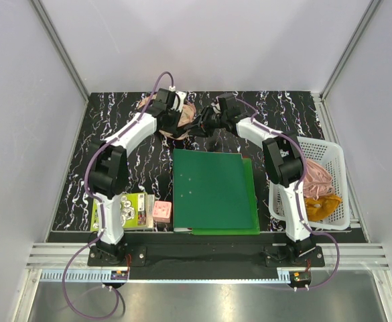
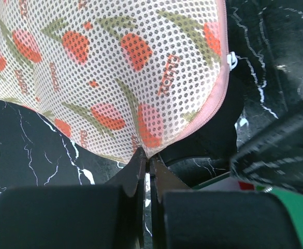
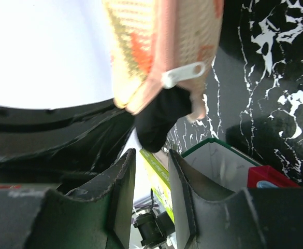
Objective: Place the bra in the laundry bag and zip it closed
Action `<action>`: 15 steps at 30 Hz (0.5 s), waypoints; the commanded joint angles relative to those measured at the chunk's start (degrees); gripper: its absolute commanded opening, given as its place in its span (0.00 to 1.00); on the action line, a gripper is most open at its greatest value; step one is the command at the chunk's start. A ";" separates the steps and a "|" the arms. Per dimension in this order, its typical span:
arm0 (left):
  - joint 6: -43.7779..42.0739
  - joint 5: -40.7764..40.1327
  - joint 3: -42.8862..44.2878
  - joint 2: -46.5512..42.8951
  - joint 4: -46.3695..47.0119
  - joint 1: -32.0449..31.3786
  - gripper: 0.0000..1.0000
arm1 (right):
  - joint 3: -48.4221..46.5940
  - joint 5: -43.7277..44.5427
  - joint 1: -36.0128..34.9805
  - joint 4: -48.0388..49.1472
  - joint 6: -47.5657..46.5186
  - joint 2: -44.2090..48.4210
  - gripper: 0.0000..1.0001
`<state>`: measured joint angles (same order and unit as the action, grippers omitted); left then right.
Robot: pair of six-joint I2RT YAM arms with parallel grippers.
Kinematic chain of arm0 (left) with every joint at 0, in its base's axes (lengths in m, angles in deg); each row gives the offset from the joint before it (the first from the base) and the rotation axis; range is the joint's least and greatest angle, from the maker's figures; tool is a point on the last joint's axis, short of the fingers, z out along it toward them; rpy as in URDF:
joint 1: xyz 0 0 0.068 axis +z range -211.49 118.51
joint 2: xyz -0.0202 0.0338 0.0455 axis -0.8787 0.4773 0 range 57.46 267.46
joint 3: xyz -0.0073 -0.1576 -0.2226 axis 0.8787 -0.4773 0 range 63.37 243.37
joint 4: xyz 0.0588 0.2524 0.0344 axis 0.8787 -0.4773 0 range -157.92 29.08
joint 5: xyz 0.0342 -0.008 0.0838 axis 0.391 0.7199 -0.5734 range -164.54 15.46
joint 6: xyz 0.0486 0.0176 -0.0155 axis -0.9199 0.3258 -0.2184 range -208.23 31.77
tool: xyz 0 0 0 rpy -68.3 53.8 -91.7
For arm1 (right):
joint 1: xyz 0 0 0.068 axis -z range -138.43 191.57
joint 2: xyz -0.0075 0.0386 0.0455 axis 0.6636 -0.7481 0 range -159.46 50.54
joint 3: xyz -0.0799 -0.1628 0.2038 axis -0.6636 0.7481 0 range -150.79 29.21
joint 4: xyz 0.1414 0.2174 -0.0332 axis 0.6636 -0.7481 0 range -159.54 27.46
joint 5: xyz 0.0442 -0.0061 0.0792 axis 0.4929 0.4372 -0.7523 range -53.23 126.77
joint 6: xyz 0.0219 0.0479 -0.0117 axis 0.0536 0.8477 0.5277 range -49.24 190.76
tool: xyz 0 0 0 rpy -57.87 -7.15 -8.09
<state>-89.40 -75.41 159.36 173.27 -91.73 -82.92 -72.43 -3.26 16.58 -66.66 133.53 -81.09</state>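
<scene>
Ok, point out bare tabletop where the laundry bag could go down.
The table is bare at its far right corner, beyond the white basket, and between the left arm and the green folder. The far centre is crowded: left pincer and right pincer meet at the laundry bag.

The left pincer [image 1: 173,115] and right pincer [image 1: 208,122] meet at the laundry bag [image 1: 190,112] far across the surface [image 1: 115,124]. A green folder [image 1: 212,191] lies nearer, flat.
</scene>
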 commanded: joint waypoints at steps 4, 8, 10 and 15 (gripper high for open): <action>0.29 3.06 -0.53 -5.24 1.01 -0.10 0.00 | -2.41 1.18 -0.32 1.31 -1.77 -1.78 0.39; -0.15 5.16 -1.50 -6.38 1.01 -0.19 0.00 | -3.64 1.36 -0.32 1.31 -1.85 -2.57 0.31; -0.76 6.39 -2.29 -7.17 0.93 -0.28 0.00 | -4.52 1.27 -0.32 1.22 -1.94 -3.28 0.21; -1.73 9.39 -3.79 -8.14 0.93 -0.63 0.00 | -6.46 0.83 -0.93 1.22 -1.50 -3.63 0.08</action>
<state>-89.97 -70.79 156.34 169.70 -92.10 -82.90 -75.30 -3.15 16.54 -66.88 132.65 -84.59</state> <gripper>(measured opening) 0.021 0.098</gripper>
